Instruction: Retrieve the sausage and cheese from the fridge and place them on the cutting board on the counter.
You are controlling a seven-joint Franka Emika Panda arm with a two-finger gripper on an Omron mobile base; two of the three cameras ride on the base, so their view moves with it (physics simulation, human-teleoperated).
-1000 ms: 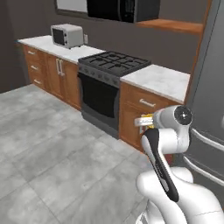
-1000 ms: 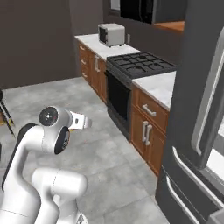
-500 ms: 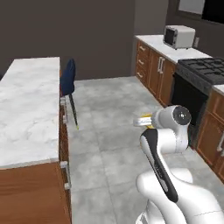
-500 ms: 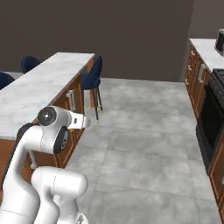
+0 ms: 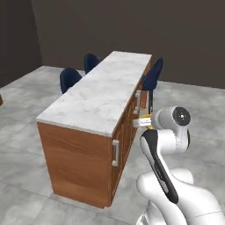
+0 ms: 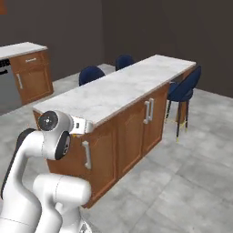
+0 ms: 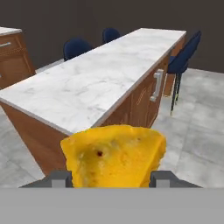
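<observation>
In the left base view, the arm rises at lower right beside a long counter (image 5: 99,99) of white marble over brown cabinets. A small yellow bit, the cheese (image 5: 146,119), shows at the arm's tip, level with the cabinet fronts; the claw itself is too small to read here.

In the right base view, the same island runs away to the upper right, with dark blue chairs (image 6: 183,88) around it (three can be counted).

In the hand view, the cheese sits between the two dark fingertips (image 7: 60,177) of the gripper (image 7: 111,178), which is clamped on it from both sides. The wedge is held in the air in front of the counter's near end.
</observation>
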